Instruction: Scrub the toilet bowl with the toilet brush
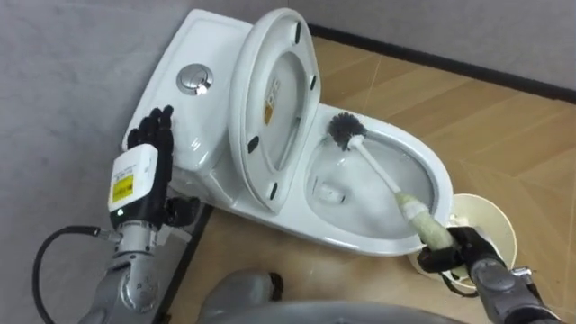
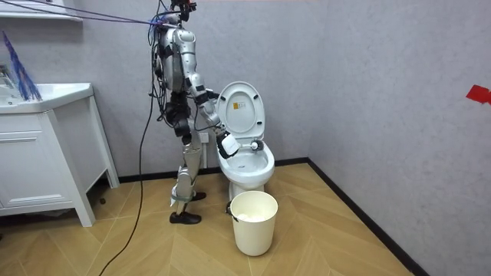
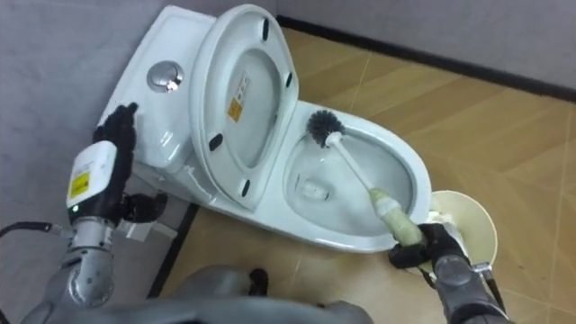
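Toilet (image 2: 245, 173) and bin (image 2: 253, 230) on wooden floor (image 2: 345, 224)

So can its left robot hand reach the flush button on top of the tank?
Probably yes. The left robot hand hovers right beside the tank, close to the flush button, with nothing between them.

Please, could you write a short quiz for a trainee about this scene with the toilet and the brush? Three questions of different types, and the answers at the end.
1. True or false: the toilet lid is down.
2. Which hand holds the brush?
3. Fill in: the bristle head of the brush is inside the ____.

Key
1. False, it stands up.
2. The right hand, at the end of the handle.
3. bowl
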Robot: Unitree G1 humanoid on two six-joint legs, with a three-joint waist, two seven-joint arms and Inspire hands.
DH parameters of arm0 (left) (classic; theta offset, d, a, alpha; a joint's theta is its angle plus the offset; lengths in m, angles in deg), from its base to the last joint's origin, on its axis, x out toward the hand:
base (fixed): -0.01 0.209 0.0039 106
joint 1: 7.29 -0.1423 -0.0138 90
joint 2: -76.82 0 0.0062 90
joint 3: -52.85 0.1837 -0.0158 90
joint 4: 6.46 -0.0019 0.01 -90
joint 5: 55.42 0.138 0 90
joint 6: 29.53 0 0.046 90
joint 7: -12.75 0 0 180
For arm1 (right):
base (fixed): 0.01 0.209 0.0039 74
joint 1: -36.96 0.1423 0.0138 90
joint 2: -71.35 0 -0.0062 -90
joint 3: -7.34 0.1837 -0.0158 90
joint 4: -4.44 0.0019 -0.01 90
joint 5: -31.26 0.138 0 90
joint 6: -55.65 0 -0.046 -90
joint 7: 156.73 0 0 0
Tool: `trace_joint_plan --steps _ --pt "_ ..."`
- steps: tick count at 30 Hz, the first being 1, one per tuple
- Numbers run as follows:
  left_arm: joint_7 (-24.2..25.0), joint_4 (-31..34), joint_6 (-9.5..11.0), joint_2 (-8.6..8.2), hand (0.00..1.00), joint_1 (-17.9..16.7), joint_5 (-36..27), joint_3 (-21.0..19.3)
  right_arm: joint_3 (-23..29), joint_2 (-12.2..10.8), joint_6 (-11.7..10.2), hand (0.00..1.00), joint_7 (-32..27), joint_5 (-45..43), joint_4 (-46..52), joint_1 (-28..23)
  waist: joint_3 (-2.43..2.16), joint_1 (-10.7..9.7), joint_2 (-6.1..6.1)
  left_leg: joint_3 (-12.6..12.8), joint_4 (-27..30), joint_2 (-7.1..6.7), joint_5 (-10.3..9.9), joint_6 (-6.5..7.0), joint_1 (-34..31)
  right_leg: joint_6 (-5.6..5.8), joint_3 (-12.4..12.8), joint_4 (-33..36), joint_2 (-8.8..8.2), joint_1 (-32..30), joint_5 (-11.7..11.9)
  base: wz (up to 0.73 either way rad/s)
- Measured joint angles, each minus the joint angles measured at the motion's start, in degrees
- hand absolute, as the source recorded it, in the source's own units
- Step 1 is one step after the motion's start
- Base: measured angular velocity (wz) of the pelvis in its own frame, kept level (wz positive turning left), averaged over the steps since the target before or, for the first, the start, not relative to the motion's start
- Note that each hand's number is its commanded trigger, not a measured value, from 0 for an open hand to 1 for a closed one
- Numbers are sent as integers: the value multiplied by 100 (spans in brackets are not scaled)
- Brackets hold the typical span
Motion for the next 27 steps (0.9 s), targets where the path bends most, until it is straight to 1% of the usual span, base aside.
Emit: trace_joint_plan --steps 2,4,6,8,9,12,14,16,18,19,21,22,24,25,27 --pt "-1 -115 0 6 0 127 11 1 -1 23 94 100 5 -149 -5 93 1 -34 11 7 62 12 0 0 -120 -11 1 78 -39 -127 -7 -5" --pt "-51 -410 -10 62 0 363 150 73 -12 70 201 100 22 -352 -44 231 33 -29 -18 103 128 48 20 22 -319 -15 54 242 -65 -354 -9 -9" --pt "-158 -410 -15 79 0 378 262 84 -13 143 238 100 55 -468 -34 241 43 27 -34 148 188 67 22 28 -451 -15 123 309 -71 -508 -8 -16" --pt "-205 -467 -9 108 0 457 329 96 -18 188 318 100 46 -741 33 243 49 52 -24 153 244 79 23 33 -582 -34 121 309 -62 -619 3 -9" --pt "-222 -499 -1 119 0 522 328 105 -45 208 370 100 42 -1012 125 226 52 64 -13 151 299 94 23 35 -670 -53 115 327 -52 -687 16 0" --pt "-292 -653 3 168 0 707 329 165 -282 259 379 100 47 -1603 333 229 70 86 18 150 311 109 43 38 -816 -73 120 427 -60 -889 26 -5" --pt "-354 -691 4 196 0 827 333 171 -415 272 393 100 41 -1899 439 307 90 89 -13 157 311 98 86 38 -985 -92 143 508 -87 -1098 15 -5" --pt "-453 -738 18 234 0 976 351 191 -463 275 489 100 8 -2062 591 353 84 116 2 196 390 94 161 31 -1212 -119 201 605 -81 -1354 22 0" --pt "-567 -765 12 249 0 1017 383 189 -462 292 532 100 -12 -2194 647 368 88 118 -6 227 477 106 161 33 -1343 -140 220 687 -73 -1483 13 -5" --pt "-628 -784 8 263 0 1044 421 186 -461 321 588 100 -13 -2299 775 332 106 119 -39 233 501 110 161 33 -1407 -157 222 739 -83 -1554 1 -5" --pt "-665 -772 6 312 0 1078 446 175 -467 367 664 100 -35 -2480 1025 239 107 127 -59 259 547 109 161 32 -1498 -182 236 874 -122 -1695 -42 -2" --pt "-689 -774 2 344 0 1112 443 174 -515 381 721 100 -69 -2574 1158 192 113 113 -76 272 604 107 161 31 -1558 -196 213 981 -159 -1757 -85 0" --pt "-713 -787 -5 403 0 1162 444 174 -625 387 762 100 -123 -2703 1283 118 130 106 -111 294 658 112 159 30 -1601 -215 222 1083 -181 -1824 -125 0" --pt "-740 -829 0 454 0 1187 445 180 -686 389 786 100 -189 -2873 1423 64 118 100 -129 293 701 123 154 27 -1661 -222 217 1122 -176 -1880 -140 0" --pt "-814 -858 -1 477 0 1226 442 197 -702 401 813 100 -289 -3182 1622 27 117 99 -144 297 732 133 155 25 -1746 -235 215 1187 -182 -1983 -140 0"
